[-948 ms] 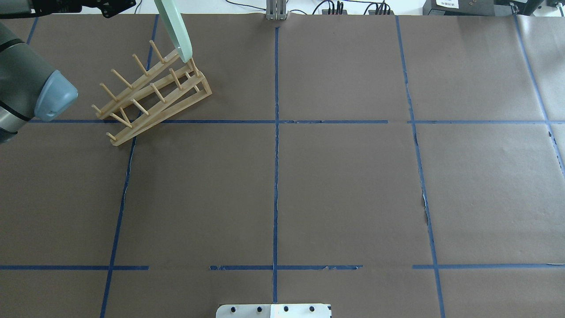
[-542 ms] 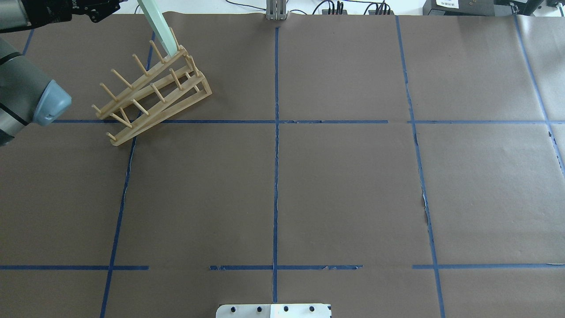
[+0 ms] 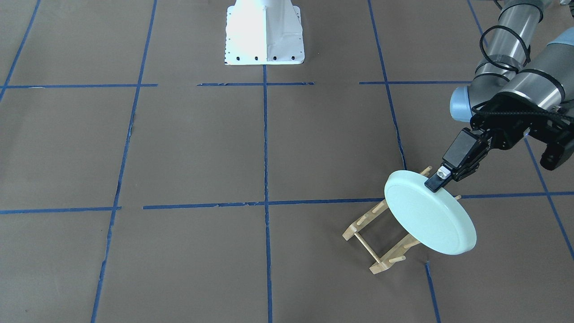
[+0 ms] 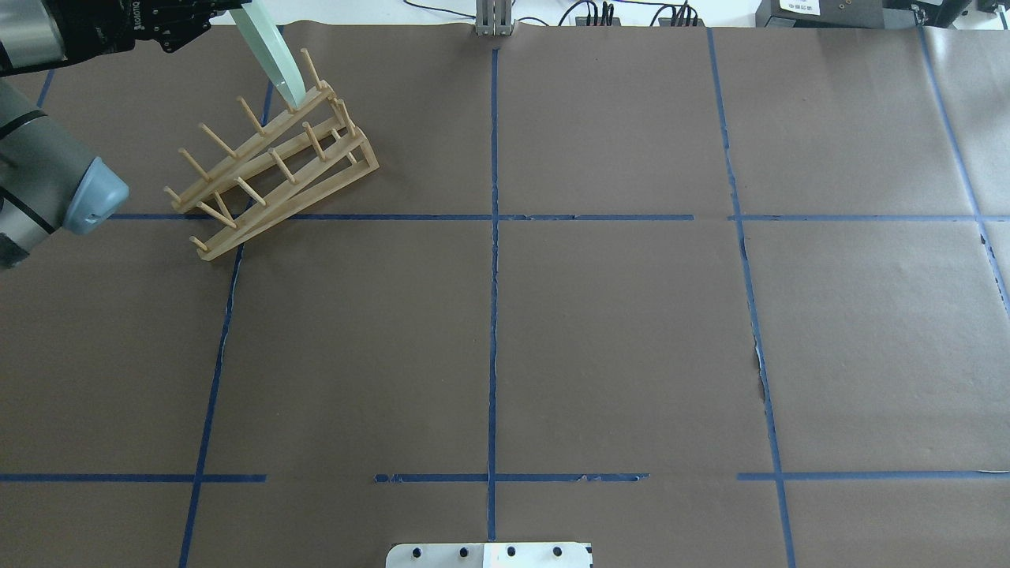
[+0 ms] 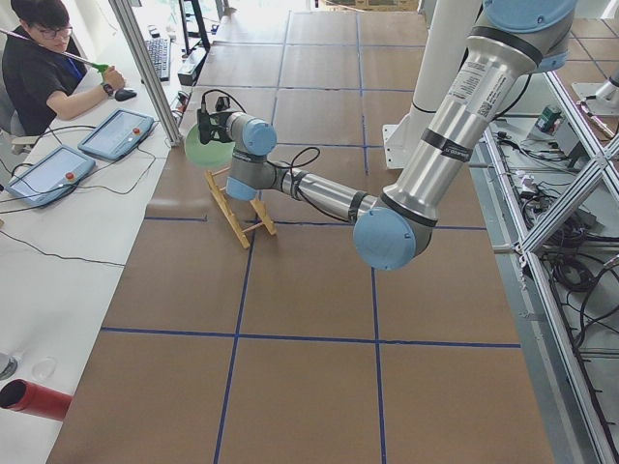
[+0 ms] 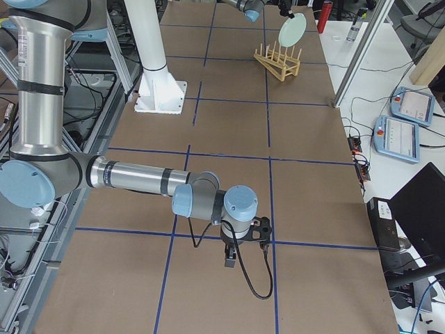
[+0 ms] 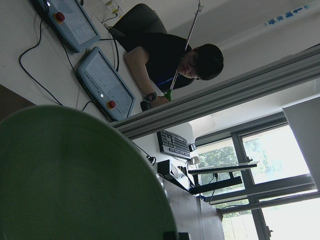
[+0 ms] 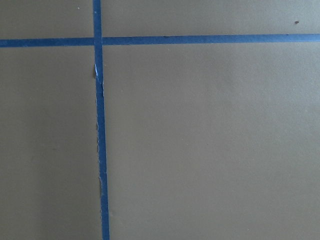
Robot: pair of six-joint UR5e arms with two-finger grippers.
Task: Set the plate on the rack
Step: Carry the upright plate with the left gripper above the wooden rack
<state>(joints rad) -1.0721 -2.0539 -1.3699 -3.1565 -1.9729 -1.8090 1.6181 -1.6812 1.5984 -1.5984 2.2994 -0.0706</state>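
Observation:
The pale mint-green plate (image 3: 430, 220) is held on edge and tilted over the far end of the light-wood rack (image 3: 364, 220). My left gripper (image 3: 437, 181) is shut on the plate's upper rim. In the overhead view the plate's (image 4: 272, 51) lower edge sits among the end pegs of the rack (image 4: 268, 166); I cannot tell whether it touches. The plate fills the lower left of the left wrist view (image 7: 75, 175). My right gripper (image 6: 229, 261) hangs low over bare table near the front; I cannot tell whether it is open or shut.
Brown paper with blue tape lines (image 4: 493, 315) covers the table. The white robot base (image 3: 264, 31) stands at the near middle edge. Beyond the rack, a white bench holds tablets (image 5: 116, 133), and an operator (image 5: 44, 68) sits there.
The left gripper has carried the plate leftwards along the rack. Its lower edge went from the rack's right end corner to the pegs further in. The rack has not moved.

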